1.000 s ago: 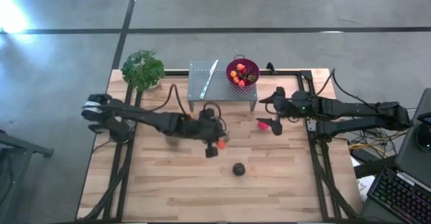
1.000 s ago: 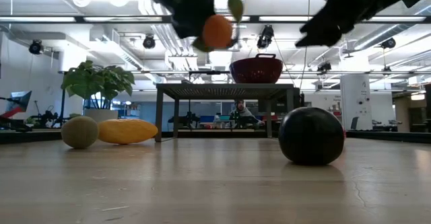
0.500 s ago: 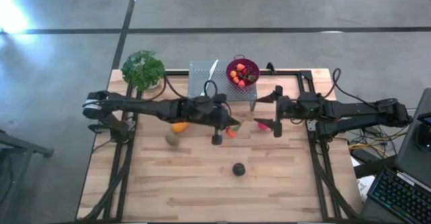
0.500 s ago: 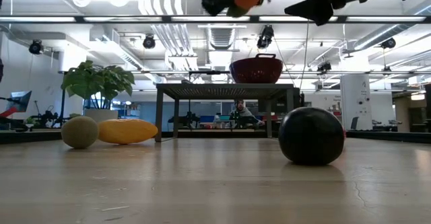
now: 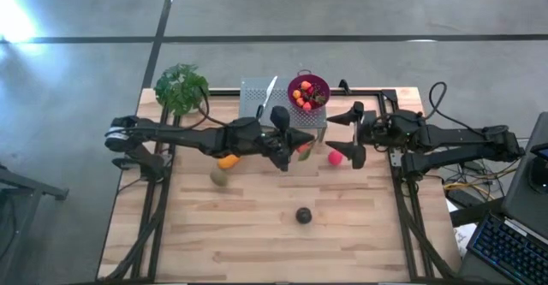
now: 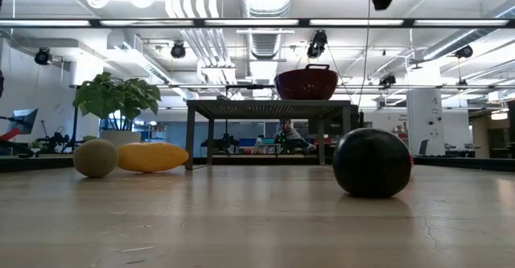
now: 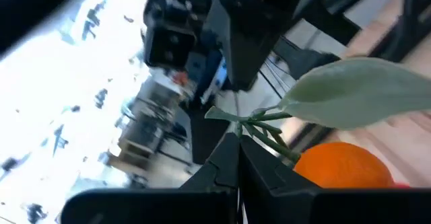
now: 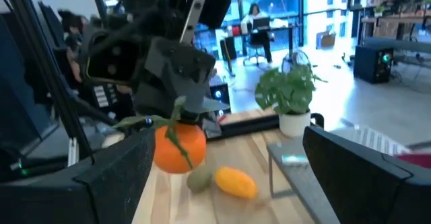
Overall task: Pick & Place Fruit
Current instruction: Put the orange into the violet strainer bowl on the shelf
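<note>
A small round orange fruit (image 8: pixel 180 146) with a green leaf (image 7: pixel 357 99) hangs in the air at mid-table, with my left gripper (image 5: pixel 295 145) shut on it. My right gripper (image 5: pixel 353 135) stands open to its right, high above a red ball (image 5: pixel 335 157) that lies on the table. A dark purple ball (image 5: pixel 303 215) rests near the middle. An elongated orange fruit (image 5: pixel 228 161) and an olive-green one (image 5: pixel 220 176) lie under my left arm. The purple colander (image 5: pixel 318 84) holds several small fruits. My left gripper pinches the orange fruit's thin green stem (image 7: pixel 259 126) between its two fingertips (image 7: pixel 225 153). The fingers lie about level and point toward the table's right. The fruit (image 7: pixel 343 163) hangs just below them, lifted well clear of the table, its leaf sticking out sideways.
The colander stands on a grey perforated stand (image 5: pixel 257 105) at the table's far edge, where a knife (image 5: pixel 266 98) also lies. A leafy potted plant (image 5: pixel 181 88) sits at the far left corner. Bare wood (image 5: pixel 257 234) runs along the near side.
My left gripper has risen and gone toward the far right, toward the colander, rolling about its own axis; the orange fruit has gone up with it, almost out of the low view's top. My right gripper has risen a little and stayed open.
</note>
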Robot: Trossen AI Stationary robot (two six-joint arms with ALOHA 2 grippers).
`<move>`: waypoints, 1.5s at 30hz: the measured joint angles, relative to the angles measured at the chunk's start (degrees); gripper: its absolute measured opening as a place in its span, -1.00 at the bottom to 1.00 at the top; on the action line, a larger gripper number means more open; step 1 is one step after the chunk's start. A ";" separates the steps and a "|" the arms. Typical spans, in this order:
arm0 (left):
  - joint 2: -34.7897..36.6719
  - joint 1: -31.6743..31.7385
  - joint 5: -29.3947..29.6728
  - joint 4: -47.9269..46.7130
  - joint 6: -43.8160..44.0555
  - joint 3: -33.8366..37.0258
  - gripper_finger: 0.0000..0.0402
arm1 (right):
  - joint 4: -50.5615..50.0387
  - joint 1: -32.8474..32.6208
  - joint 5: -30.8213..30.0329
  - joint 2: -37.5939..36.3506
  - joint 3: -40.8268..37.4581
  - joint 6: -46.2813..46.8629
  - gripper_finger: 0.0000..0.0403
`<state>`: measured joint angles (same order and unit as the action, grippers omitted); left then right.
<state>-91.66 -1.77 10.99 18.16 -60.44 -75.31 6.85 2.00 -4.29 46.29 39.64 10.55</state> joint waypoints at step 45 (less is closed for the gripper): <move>-4.52 2.50 -2.54 9.22 -10.23 -2.34 -1.00 | 1.62 0.00 1.46 3.36 4.34 0.43 -0.86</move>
<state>-96.18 0.73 8.45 27.38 -70.67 -77.65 8.47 2.00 -2.83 49.65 43.99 10.97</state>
